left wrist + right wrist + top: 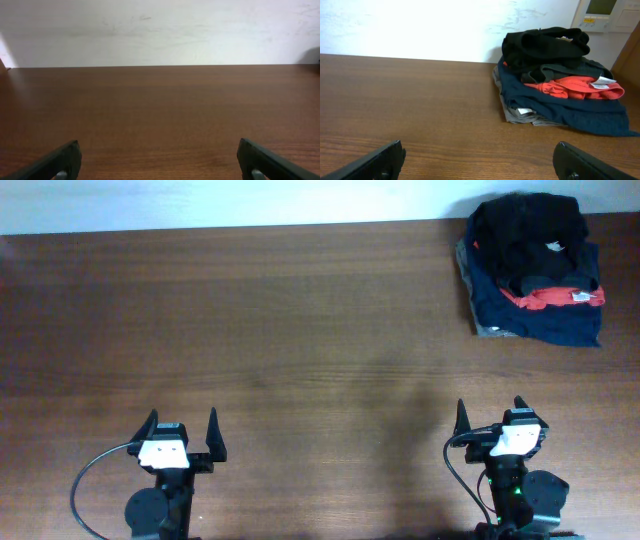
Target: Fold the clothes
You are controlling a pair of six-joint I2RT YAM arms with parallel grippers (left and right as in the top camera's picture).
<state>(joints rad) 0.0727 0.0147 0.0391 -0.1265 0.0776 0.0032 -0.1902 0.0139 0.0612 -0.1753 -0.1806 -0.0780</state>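
A crumpled black garment (525, 230) lies on top of a pile at the table's far right corner; it also shows in the right wrist view (545, 42). No collar or chest logo shows on it, so I cannot tell if it is the polo shirt. My left gripper (183, 420) is open and empty near the front edge, far from the pile; in its wrist view (158, 150) only bare wood lies between the fingers. My right gripper (492, 415) is open and empty near the front right (478, 150), well short of the pile.
Under the black garment lie a red garment (545, 298) (575, 87), a navy one (545, 325) (560, 107) and a grey one (520, 114). The wooden table (300, 330) ends at a white wall at the back.
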